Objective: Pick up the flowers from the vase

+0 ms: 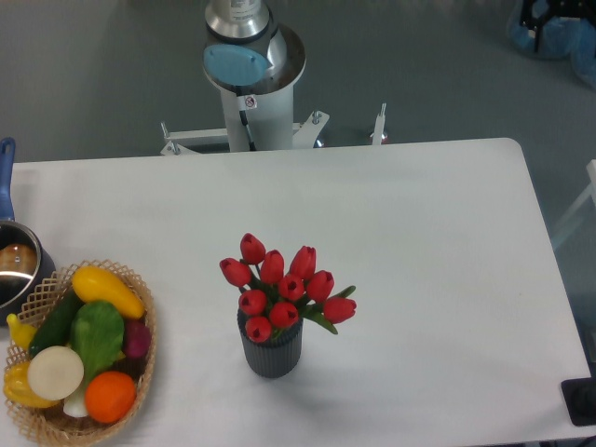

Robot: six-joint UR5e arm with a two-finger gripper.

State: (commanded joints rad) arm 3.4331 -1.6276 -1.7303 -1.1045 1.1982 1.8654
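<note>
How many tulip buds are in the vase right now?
10 red buds in the flowers, clustered above the vase near the table's front centre. Others may be hidden underneath.

Apart from the gripper's dark fingers in the top right corner, only the arm's base shows up, past the table's far edge. Fat silver-grey cylinder with a round light-blue cap on the joint and a shiny metal collar around it, plus a tiny white sticker with red on it. It sits on a pale metal mount with bolts.
</note>
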